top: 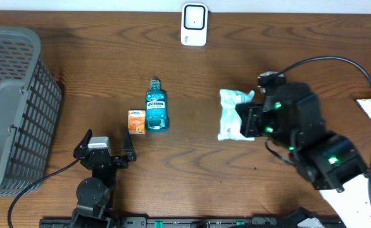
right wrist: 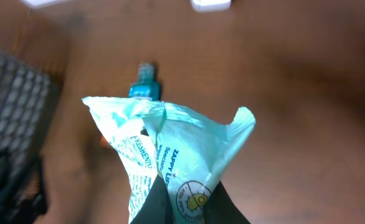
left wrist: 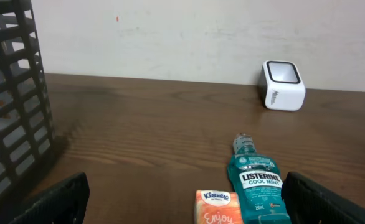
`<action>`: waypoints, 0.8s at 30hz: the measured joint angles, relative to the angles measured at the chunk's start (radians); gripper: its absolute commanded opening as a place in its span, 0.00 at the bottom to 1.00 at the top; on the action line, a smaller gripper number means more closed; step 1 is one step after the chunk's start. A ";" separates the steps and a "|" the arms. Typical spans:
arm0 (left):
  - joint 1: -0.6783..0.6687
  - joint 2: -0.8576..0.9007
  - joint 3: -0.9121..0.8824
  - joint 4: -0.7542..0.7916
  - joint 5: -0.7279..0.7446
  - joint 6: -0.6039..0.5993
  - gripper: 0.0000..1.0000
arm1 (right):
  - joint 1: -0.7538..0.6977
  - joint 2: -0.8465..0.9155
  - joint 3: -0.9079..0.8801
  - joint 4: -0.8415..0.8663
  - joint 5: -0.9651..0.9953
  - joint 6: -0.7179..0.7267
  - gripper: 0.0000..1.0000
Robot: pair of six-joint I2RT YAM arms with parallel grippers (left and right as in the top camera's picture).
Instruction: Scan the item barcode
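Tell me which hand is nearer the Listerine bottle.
Left. The left hand sits open just short of the Listerine bottle; the right hand is farther off to its right, shut on a packet.

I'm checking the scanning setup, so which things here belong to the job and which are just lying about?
In the job: wipes pack, held in the right gripper; scanner.
Lying about, for now: mouthwash bottle; tissue pack; basket; packet at the right edge.
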 measured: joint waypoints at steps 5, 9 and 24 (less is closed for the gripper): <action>0.000 0.000 0.000 0.000 0.000 0.000 0.98 | 0.154 0.029 -0.107 0.407 0.300 -0.176 0.01; 0.000 0.000 0.000 0.000 -0.001 0.000 0.98 | 0.164 0.146 -0.137 0.633 0.370 -0.441 0.01; 0.000 0.003 0.001 -0.002 0.000 0.000 0.98 | 0.072 0.875 0.061 1.533 0.442 -1.163 0.01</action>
